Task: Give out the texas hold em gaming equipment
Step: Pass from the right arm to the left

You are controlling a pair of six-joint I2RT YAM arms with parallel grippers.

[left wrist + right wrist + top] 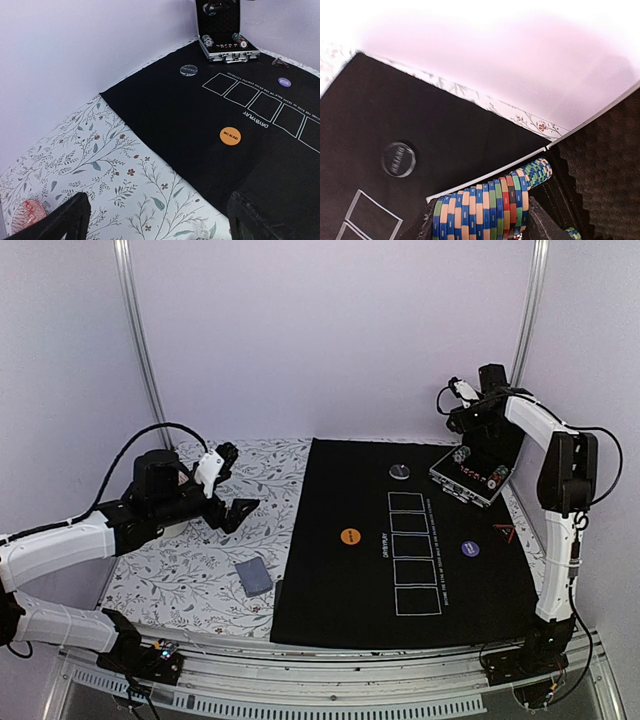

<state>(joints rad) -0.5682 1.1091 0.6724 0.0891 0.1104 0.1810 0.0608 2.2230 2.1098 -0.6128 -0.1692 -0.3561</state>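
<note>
Right wrist: chip row (480,205) sideways in tool (482,225)

White arm links (55,550), black joints (160,490), black cables (165,425).

One orange disc (350,536), one purple disc (469,549) and one silver disc (400,471) make three in all. With them there is a single red triangle marker (503,532), one black mat (330,590) and five white card outlines (412,553) printed in one row. There is one stack of grey-blue-backed cards (254,576) whose cards cannot be counted, one open case (475,488) and one pink round object (27,215). The row of striped poker chips (490,205) holds ten or more, packed too tightly for an exact count.
</note>
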